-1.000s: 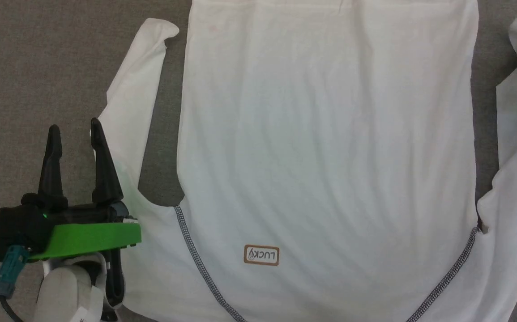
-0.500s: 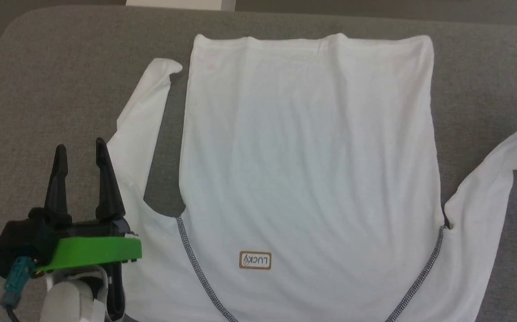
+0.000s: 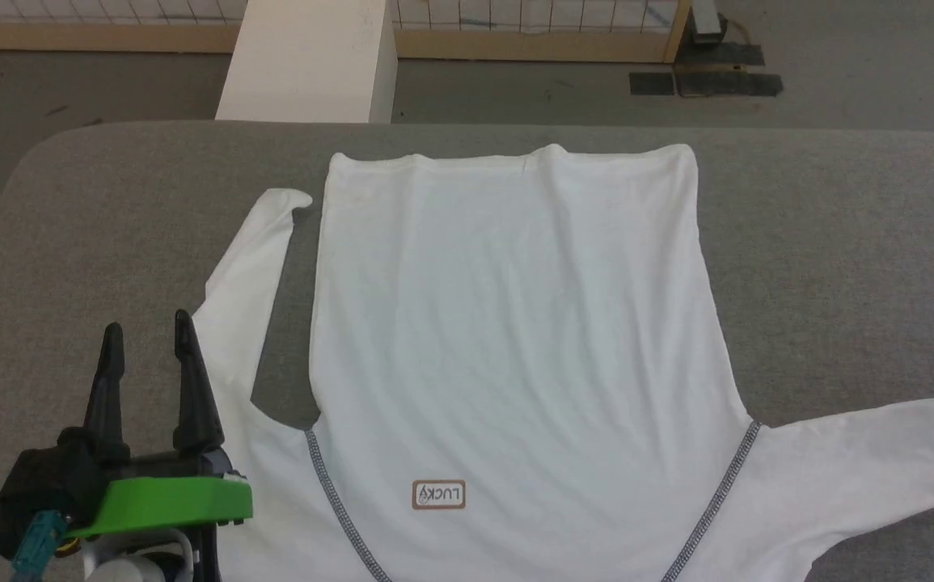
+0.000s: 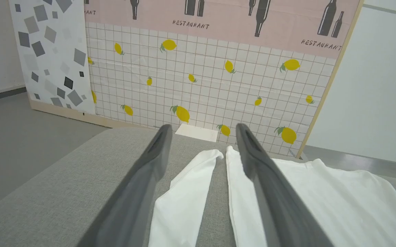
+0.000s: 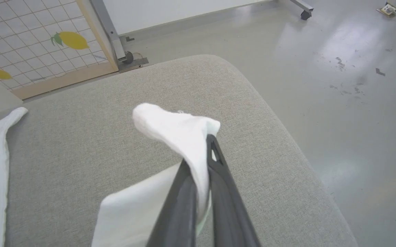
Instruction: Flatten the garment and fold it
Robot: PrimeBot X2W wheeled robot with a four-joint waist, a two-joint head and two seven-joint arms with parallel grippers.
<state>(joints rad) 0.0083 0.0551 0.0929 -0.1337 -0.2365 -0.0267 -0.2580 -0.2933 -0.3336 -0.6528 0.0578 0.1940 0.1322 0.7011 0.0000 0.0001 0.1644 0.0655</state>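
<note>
The garment (image 3: 507, 323), a white long-sleeved shirt with grey zigzag shoulder seams and a small "LUCKY" patch, lies flat on the grey table (image 3: 838, 242), hem toward the far edge. Its left sleeve (image 3: 240, 291) runs beside the body. Its right sleeve (image 3: 863, 477) stretches out to the right edge of the head view. My left gripper (image 3: 149, 331) stands open just left of the left sleeve, nothing between its fingers (image 4: 201, 128). My right gripper (image 5: 201, 151) is shut on the cuff end of the right sleeve (image 5: 174, 127), lifted well above the table.
A white box (image 3: 305, 61) stands on the floor behind the table's far edge. A wall panel printed with lemons (image 4: 218, 79) stands behind it. The table's rounded right corner (image 5: 252, 89) is near my right gripper, with grey floor (image 5: 355, 85) beyond.
The head camera has tilted up, showing the table's far edge and the floor. My right gripper has shut on the right sleeve, which now stretches straight out. The left gripper stays open and has risen a little.
</note>
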